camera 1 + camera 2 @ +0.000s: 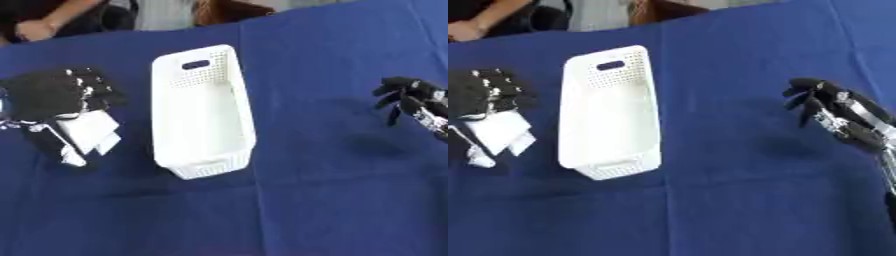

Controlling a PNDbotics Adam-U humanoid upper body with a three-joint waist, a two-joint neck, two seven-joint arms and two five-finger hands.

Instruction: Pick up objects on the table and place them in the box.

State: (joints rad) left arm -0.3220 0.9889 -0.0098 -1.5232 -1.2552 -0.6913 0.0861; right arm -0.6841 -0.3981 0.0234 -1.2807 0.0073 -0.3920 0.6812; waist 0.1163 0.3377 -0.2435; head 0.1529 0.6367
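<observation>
Where the blue cloth [350, 200] covers the whole table, a long white box [203, 112] stands a little left of the middle, its length running away from the robot and slightly askew. Its walls are perforated near the rim, a handle slot [196, 64] is cut into the far end, and its inside looks bare. To the left of the box, apart from it, the left hand [52, 92] is over a white, flat, angular object [89, 132]; the dark fingers are stretched out above the object's upper part, and the lower white corners stick out below the hand. It seems to be folded or layered, though the edges are too soft to say what it is, and whether it is lifted off the cloth or resting on it cannot be told. The right hand [815, 100] shows at the right edge, well apart from the box, above the cloth, with its fingers loosely bent downward, spread apart and holding nothing
</observation>
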